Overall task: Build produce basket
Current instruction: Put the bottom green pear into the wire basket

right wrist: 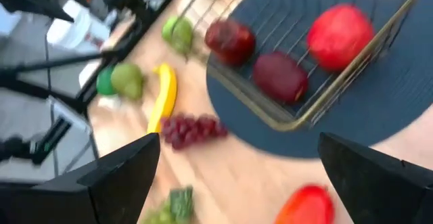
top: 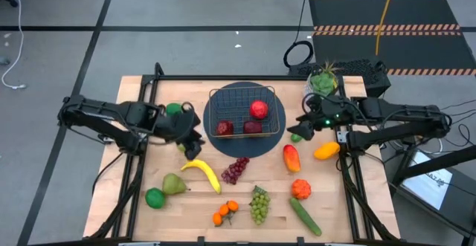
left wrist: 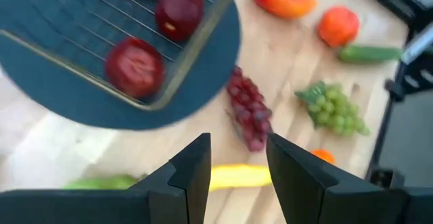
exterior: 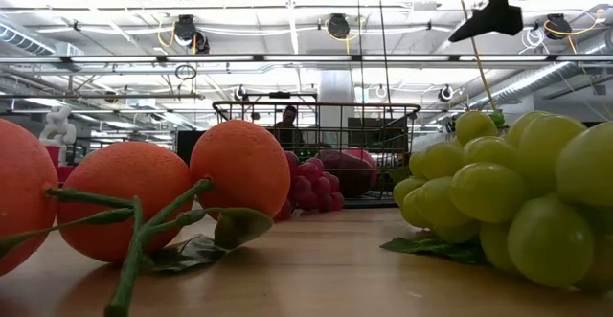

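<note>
Overhead on a pale wooden desk [top: 134, 157]: shallow square dark wire-mesh basket [top: 245, 112] with a thin brass rim, resting on a round dark mat [top: 245, 146] and holding three red fruits [top: 258, 110]. Just left of the basket, left pincer [top: 195, 143], fingers slightly apart and empty, above a yellow banana [top: 202, 173]; just right of it, right pincer [top: 301, 129], fingers wide apart and empty. Scattered in front: purple grapes [top: 235, 169], green grapes [top: 259, 204], green pear [top: 173, 183], lime [top: 154, 198], oranges [top: 224, 213], cucumber [top: 305, 216], mango [top: 291, 157].

Your lighting's bright and even from the ceiling strips [exterior: 287, 58], barely any shadows. Both wrist views smear with motion blur beyond the claws.
</note>
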`<state>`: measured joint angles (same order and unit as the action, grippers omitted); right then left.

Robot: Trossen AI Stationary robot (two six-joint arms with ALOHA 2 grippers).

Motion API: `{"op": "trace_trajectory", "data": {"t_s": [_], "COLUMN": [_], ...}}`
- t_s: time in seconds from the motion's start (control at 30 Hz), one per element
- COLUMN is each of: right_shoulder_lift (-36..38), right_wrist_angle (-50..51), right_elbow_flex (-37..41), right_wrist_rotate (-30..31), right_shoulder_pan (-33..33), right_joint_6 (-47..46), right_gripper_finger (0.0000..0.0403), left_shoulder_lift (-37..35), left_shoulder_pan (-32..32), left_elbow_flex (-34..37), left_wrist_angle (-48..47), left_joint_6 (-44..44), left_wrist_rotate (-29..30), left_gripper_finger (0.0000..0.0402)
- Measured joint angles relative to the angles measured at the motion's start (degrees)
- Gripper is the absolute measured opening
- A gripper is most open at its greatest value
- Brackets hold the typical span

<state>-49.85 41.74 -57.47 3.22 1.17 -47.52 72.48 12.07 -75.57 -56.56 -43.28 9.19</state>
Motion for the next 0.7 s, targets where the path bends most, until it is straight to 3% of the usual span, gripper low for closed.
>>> {"op": "trace_trajectory", "data": {"t_s": [0.33,0.53,0.7], "right_shoulder_lift": [0.0,-0.3,-0.6], "right_wrist_angle": [3.9,3.3,2.6], "right_elbow_flex": [0.0,0.1,0.1], "right_wrist_rotate": [-0.3,2.0,7.6], "right_shoulder_pan": [-8.7,-15.1,-20.7], "right_joint_6": [-7.3,-9.0,-11.9], "right_gripper_finger": [0.0393,0.0393,0.0393], "left_shoulder_lift": [7.3,12.9,17.8], "left_shoulder_pan": [14.8,23.9,26.4], "left_elbow_flex": [0.0,0.1,0.1], "left_wrist_angle": [0.3,-0.2,-2.1], "left_joint_6": [-8.7,0.3,4.0], "left_wrist_rotate": [-2.5,-3.6,-7.0], "left_gripper_finger": [0.0143,0.0150,0.0205]}}
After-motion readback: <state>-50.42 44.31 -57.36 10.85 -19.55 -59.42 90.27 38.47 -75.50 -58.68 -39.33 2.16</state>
